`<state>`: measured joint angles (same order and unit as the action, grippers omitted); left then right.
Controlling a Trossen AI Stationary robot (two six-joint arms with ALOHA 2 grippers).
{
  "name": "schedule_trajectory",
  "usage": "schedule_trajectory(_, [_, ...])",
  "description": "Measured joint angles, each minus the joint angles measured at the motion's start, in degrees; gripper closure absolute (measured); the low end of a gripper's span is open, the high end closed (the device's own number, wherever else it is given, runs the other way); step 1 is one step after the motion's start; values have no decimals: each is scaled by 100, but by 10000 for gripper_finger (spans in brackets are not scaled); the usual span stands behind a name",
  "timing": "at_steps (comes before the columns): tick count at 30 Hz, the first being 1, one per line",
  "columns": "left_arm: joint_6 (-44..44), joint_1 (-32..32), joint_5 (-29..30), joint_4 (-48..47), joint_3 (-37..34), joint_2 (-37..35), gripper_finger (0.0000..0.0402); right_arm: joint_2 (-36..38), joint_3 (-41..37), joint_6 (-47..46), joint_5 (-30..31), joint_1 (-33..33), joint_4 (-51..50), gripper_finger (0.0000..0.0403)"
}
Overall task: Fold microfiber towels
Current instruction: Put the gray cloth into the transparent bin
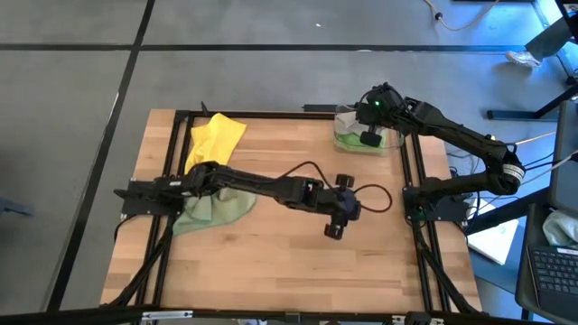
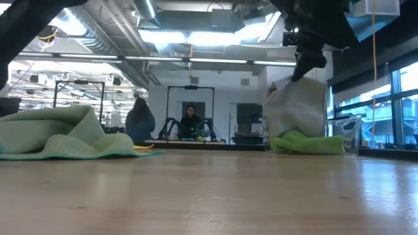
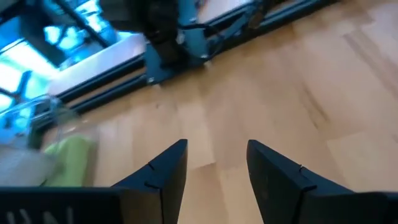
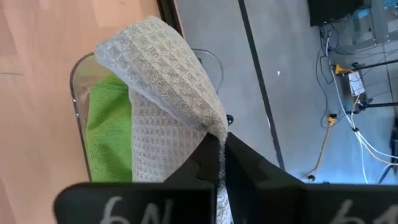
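Towels lie in three places in the high view: the yellow towel (image 1: 217,137) is crumpled at the counter's (image 1: 271,253) far left corner, its long axis running from that corner toward the left edge; the pale olive-green towel (image 1: 215,209) is bunched under the left arm near the left edge; the bright green towel (image 1: 354,141) sits in the clear plastic bin (image 1: 345,116) at the far right corner. The left claw (image 1: 336,226) hovers over bare wood at mid-counter, and the right claw (image 1: 369,139) hangs over the bin.

Low view: the olive-green towel (image 2: 62,137) is a low heap at left; at right the grey-beige towel (image 2: 295,108) hangs upright from the right claw (image 2: 307,68), its lower end on the green towel (image 2: 307,143).

Left wrist view: the left claw (image 3: 216,171) stands parted, holding nothing, above the wood.

Right wrist view: the right claw (image 4: 221,155) is pinched on a fold of the grey-beige waffle-weave towel (image 4: 165,81), which drapes down into the bin (image 4: 78,81) beside the green towel (image 4: 109,130).
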<state>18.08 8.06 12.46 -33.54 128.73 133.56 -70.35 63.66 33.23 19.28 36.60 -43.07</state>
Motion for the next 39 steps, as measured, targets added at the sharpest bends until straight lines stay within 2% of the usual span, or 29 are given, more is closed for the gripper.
schedule_trajectory(2, [149, -99, 4, -4, -114, 2, 243, 0, 0, -56, -6, -2, 0, 388])
schedule_trajectory(5, [399, -400, 316, -120, -374, 11, 243, 0, -2, -164, -4, 0, -2, 389])
schedule_trajectory(11, [703, -1034, -38, -105, -1018, -291, 244, 0, -2, -448, -2, 0, -4, 389])
schedule_trajectory(15, [930, -1589, -625, 816, -1985, -877, 244, 0, -2, -548, 3, 0, -3, 389])
schedule_trajectory(20, [791, -2146, -1514, 2617, -3414, -1890, 244, 0, -13, -706, 13, 4, -4, 390])
schedule_trajectory(23, [860, -2321, -1684, 3582, -4041, -2155, 244, 0, -15, -737, 9, 4, 53, 388])
schedule_trajectory(24, [1073, -2348, -1581, 3905, -4127, -2135, 243, 0, -15, -744, 9, 4, 91, 388])
schedule_trajectory(28, [2182, -2317, -933, 4214, -4162, -1994, 232, 0, -15, -743, 9, -13, 258, 387])
schedule_trajectory(32, [2642, -2340, -224, 4595, -4183, -1875, 217, 0, -15, -774, -51, -13, 284, 387])
schedule_trajectory(35, [2685, -2494, -261, 5206, -4173, -1879, 208, 0, -15, -889, -173, -13, 257, 388])
schedule_trajectory(39, [2466, -2768, -902, 5437, -4166, -1887, 197, 0, -15, -1006, -467, -13, 238, 388])
